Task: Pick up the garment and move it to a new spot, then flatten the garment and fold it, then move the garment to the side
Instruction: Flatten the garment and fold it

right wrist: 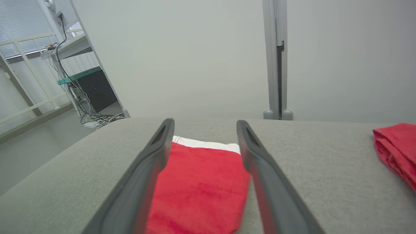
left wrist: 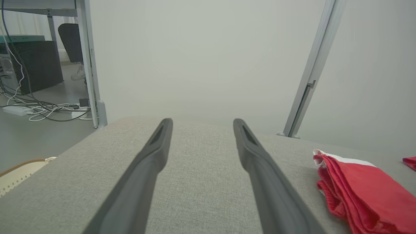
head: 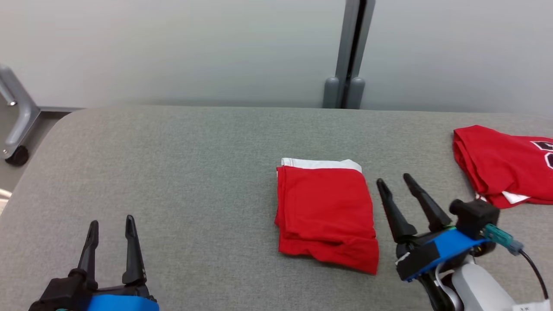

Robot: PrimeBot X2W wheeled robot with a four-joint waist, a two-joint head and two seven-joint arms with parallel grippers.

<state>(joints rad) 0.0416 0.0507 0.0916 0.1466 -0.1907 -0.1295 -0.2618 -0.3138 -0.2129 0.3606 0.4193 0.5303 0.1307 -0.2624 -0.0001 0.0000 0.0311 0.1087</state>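
Observation:
The garment (head: 326, 214) is a red cloth with a white edge, folded into a neat rectangle in the middle of the grey table (head: 194, 172). It also lies at the right in the left wrist view (left wrist: 360, 188) and between the fingers in the right wrist view (right wrist: 201, 185). My right gripper (head: 395, 180) stands open just right of the garment, apart from it and holding nothing. My left gripper (head: 111, 222) is open at the near left, far from the cloth, its fingers (left wrist: 152, 156) over bare table.
A second red garment (head: 503, 164) with dark lettering lies folded at the table's far right edge. A grey post (head: 350, 56) stands against the wall behind the table. A wheeled frame leg (head: 17, 121) stands off the table's left corner.

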